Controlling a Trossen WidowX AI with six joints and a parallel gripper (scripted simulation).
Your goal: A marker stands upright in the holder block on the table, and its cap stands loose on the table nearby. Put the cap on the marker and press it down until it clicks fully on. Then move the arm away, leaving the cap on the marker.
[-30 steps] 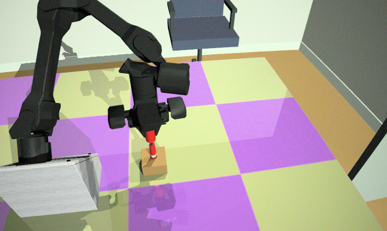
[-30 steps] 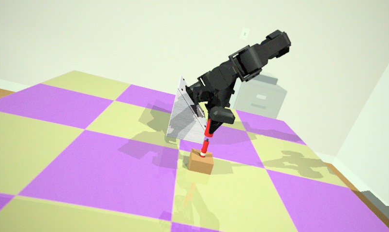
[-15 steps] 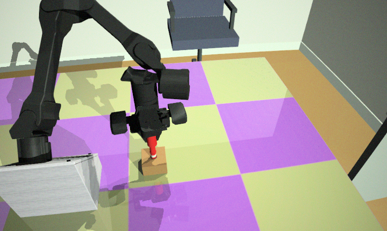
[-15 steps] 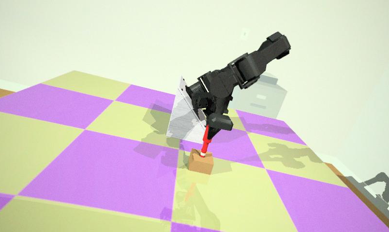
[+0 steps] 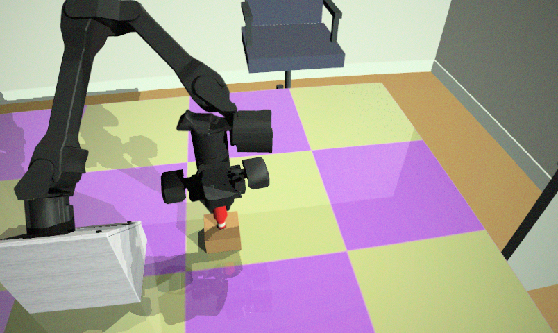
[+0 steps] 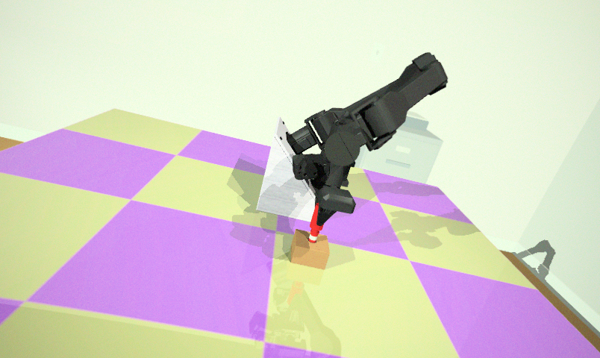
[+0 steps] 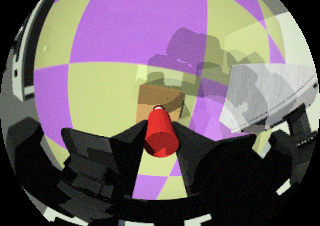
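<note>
A tan holder block (image 5: 223, 241) (image 6: 310, 253) (image 7: 162, 104) stands on the checkered table. The marker stands upright in it; only its white band (image 5: 221, 225) (image 6: 313, 239) shows just above the block. The red cap (image 5: 220, 214) (image 6: 314, 220) (image 7: 160, 133) sits over the marker, pushed low toward the block. My gripper (image 5: 219, 207) (image 6: 320, 214) (image 7: 159, 124) points straight down, directly over the block, and is shut on the cap's upper part. The marker's body is hidden inside the cap and block.
The arm's white base box (image 5: 67, 263) (image 6: 278, 183) (image 7: 267, 96) stands close to the left of the block. A blue-grey chair (image 5: 290, 37) stands beyond the table's far edge. A filing cabinet (image 6: 410, 148) stands by the wall.
</note>
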